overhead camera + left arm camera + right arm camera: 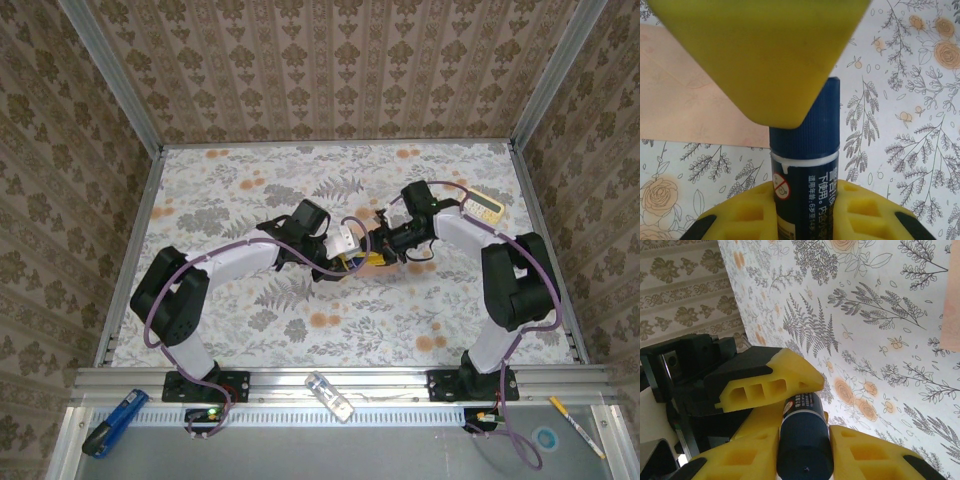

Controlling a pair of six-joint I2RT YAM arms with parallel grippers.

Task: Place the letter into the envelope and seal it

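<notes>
1. Left claw: closed on the labelled body of a blue cylindrical plastic glue stick.
2. Salmon-pink paper envelope: lies flat on the floral-patterned worktop, below and just beside the glue stick.
3. Right claw: part open around the ribbed cap end of the glue stick.
4. Hazard: an off-axis pull between the claws may let the cap slip or wrench the glue stick loose, dropping it onto the envelope.

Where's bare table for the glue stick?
Bare: table far left, beyond the left arm; near strip by the rail. Crowded: middle, where left gripper and right gripper meet at the glue stick by the envelope; calculator far right.
</notes>
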